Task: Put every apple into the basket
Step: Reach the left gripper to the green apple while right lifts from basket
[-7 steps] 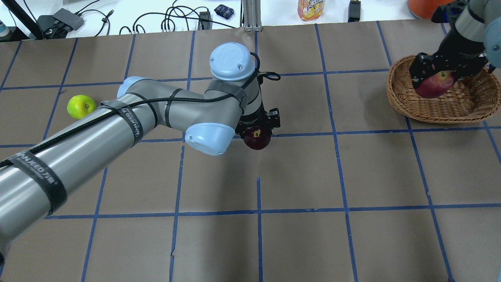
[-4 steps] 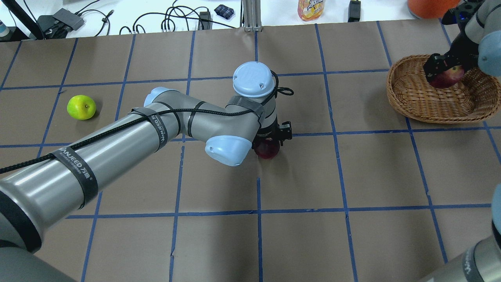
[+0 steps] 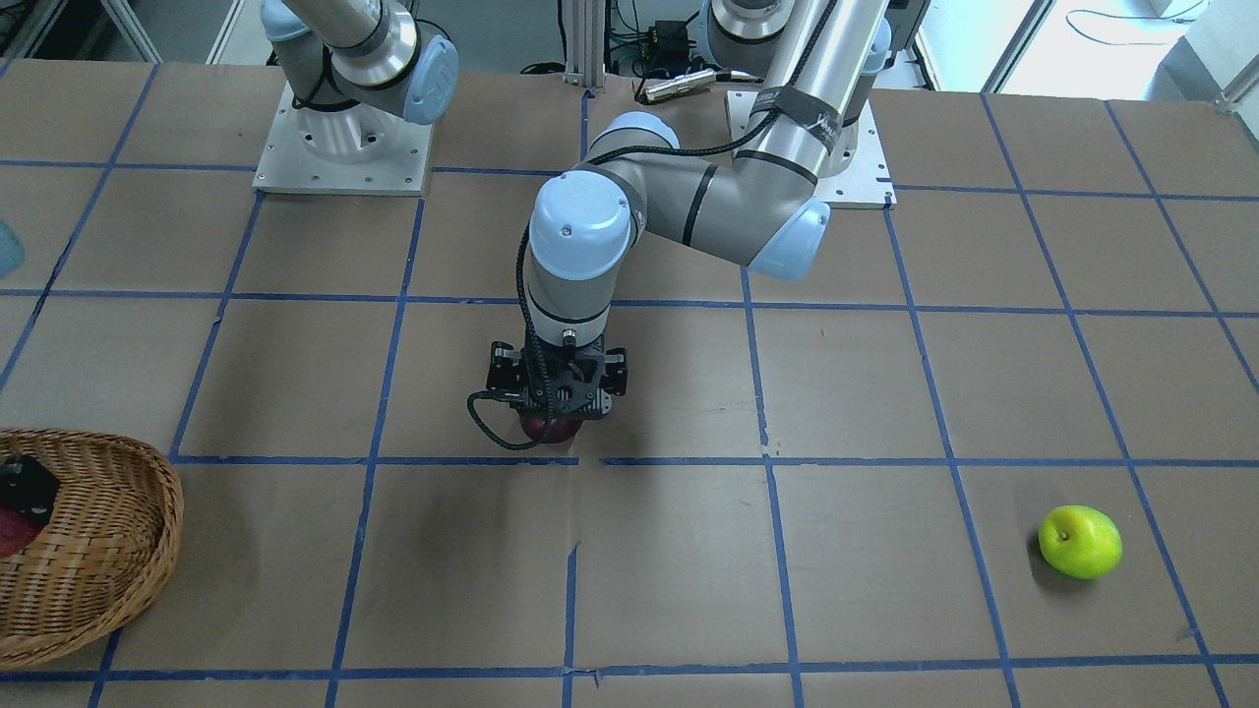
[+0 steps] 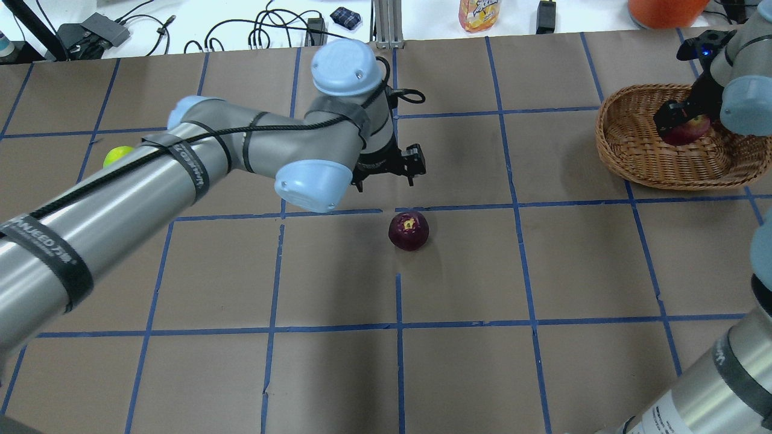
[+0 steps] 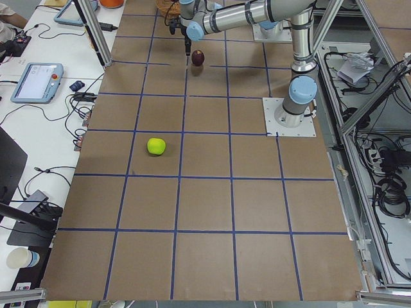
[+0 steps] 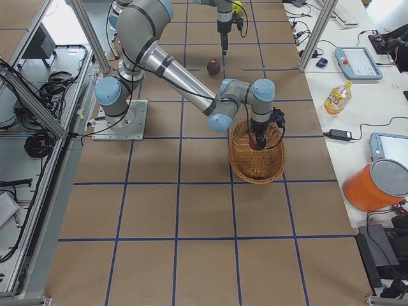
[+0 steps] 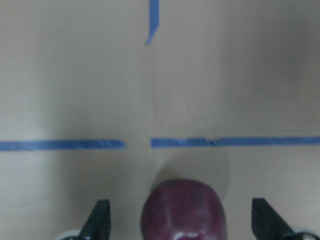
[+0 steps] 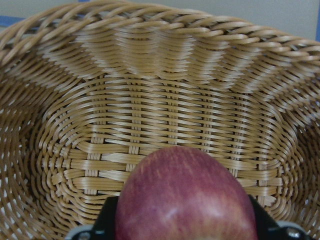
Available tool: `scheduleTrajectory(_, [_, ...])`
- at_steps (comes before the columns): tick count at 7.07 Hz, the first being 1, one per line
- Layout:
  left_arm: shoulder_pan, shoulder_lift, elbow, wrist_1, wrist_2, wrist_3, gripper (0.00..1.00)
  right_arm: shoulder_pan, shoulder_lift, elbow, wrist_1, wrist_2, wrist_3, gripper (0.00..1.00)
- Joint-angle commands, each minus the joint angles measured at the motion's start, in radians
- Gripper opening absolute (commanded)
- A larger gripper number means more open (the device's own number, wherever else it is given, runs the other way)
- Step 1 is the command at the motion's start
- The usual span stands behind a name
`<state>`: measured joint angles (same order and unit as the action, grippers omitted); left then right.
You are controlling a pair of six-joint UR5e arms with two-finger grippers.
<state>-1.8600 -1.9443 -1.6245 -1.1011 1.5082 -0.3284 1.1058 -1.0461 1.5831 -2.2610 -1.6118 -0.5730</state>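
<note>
Left pincer (image 4: 388, 172) hangs spread above the maroon apple (image 4: 409, 231), which sits on the table (image 4: 543, 271) mid-frame, perhaps so the other arm can reach it. Right pincer (image 4: 681, 120) pinches the red apple (image 8: 185, 200) low inside the basket (image 4: 633, 150) at far right, seemingly ready to release. The green apple (image 3: 1080, 542) waits lower right in the front view. The arm band (image 4: 48, 259) reads roughly WANJEED.

Overhead camera is looking forward-down on the desk (image 4: 458, 374); front one is facing back. Side cameras are looking along it from both ends. Wrist cameras are sitting close: left on maroon apple (image 7: 182, 210), shared with overhead; right on basket (image 8: 165, 115).
</note>
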Motion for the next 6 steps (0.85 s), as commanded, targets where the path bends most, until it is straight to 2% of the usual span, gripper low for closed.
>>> scheduleTrajectory(1, [0.262,0.048,0.053,-0.176,0.126,0.364,1.00,-0.004,0.037,0.005,-0.009,0.000,0.008,0.13])
scheduleTrajectory(2, [0.420,0.048,0.067,-0.180,0.121,0.549,1.00,-0.007,0.035,0.012,0.006,-0.005,0.013,0.15])
scheduleTrajectory(3, [0.540,0.024,0.072,-0.180,0.118,0.704,1.00,-0.009,0.038,0.014,0.003,-0.002,0.004,0.49])
scheduleTrajectory(4, [0.638,0.006,0.071,-0.180,0.095,0.824,1.00,-0.009,0.038,0.012,-0.003,-0.003,-0.002,0.99])
scheduleTrajectory(5, [0.707,-0.013,0.071,-0.180,0.054,0.888,1.00,-0.009,0.038,0.014,0.018,-0.014,-0.001,1.00])
scheduleTrajectory(6, [0.763,-0.036,0.074,-0.165,0.026,0.973,1.00,-0.009,0.029,-0.006,0.094,-0.014,0.004,1.00])
